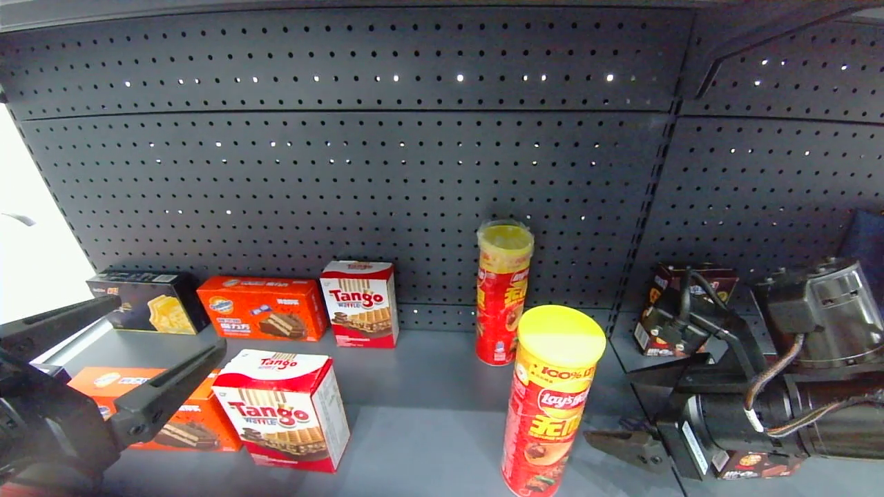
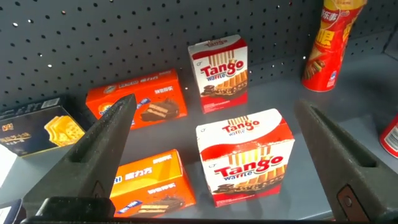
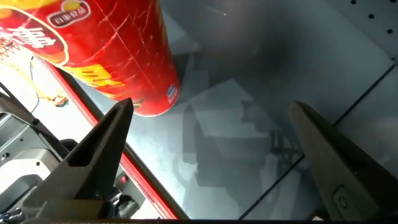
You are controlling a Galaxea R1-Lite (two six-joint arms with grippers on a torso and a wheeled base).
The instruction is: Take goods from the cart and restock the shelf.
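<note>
On the grey shelf (image 1: 428,386) two red chip cans with yellow lids stand upright: one at the front (image 1: 552,400), one by the pegboard (image 1: 503,293). My right gripper (image 1: 609,407) is open just right of the front can, holding nothing. Its wrist view has the gripper (image 3: 211,107) over bare shelf, with the can's base (image 3: 106,50) beside one finger. My left gripper (image 1: 171,323) is open and empty at the front left, with a red-and-white wafer box (image 1: 283,411) ahead of it. That box (image 2: 249,155) lies between the open fingers (image 2: 106,143), farther off.
A second wafer box (image 1: 360,302), two orange boxes (image 1: 262,307) (image 1: 173,414) and a black box (image 1: 148,300) fill the shelf's left part. Dark boxes (image 1: 663,310) stand behind my right arm. A perforated back panel (image 1: 345,172) closes the rear. Free shelf lies between wafer boxes and cans.
</note>
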